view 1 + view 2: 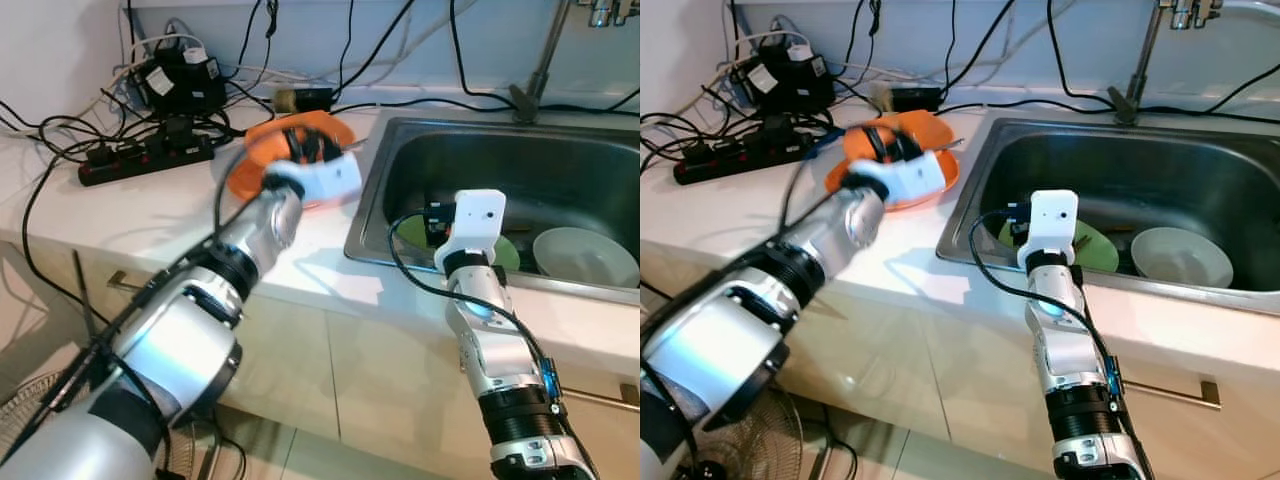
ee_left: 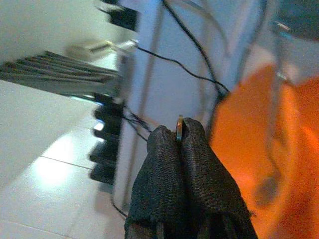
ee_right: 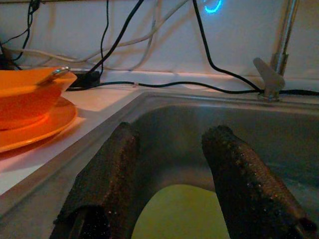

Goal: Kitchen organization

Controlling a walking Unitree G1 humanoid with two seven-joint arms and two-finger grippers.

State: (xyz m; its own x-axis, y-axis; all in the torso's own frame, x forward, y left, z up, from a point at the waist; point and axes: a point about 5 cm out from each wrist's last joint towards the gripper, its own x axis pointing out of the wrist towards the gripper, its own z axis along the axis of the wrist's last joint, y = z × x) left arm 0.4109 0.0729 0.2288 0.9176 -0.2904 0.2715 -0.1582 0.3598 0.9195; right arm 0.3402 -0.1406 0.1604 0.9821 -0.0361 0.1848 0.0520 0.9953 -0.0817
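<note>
Left pincer [image 2: 180, 130] hung over orange bowl [image 1: 902, 140] on tabletop [image 1: 160, 215], pinched shut on a thin metal edge. Right pincer [image 3: 172, 172], fingers apart and empty, sat nearer, directly above green plate [image 1: 1095, 248] in sink [image 1: 1160, 160].

Silver arms, white wrist housings, black cables, textured black fingers [image 3: 244, 174].

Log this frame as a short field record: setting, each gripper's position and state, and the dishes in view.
setting: white counter beside a steel sink
left gripper: over the orange dishes, fingers pinched shut on a thin metal edge, item unidentifiable
right gripper: open, at the sink's near rim above the green plate
orange bowl: on an orange plate, utensil handle resting in it
white bowl: in the sink, right of the green plate
clutter: power strip and cables at the counter's back
</note>
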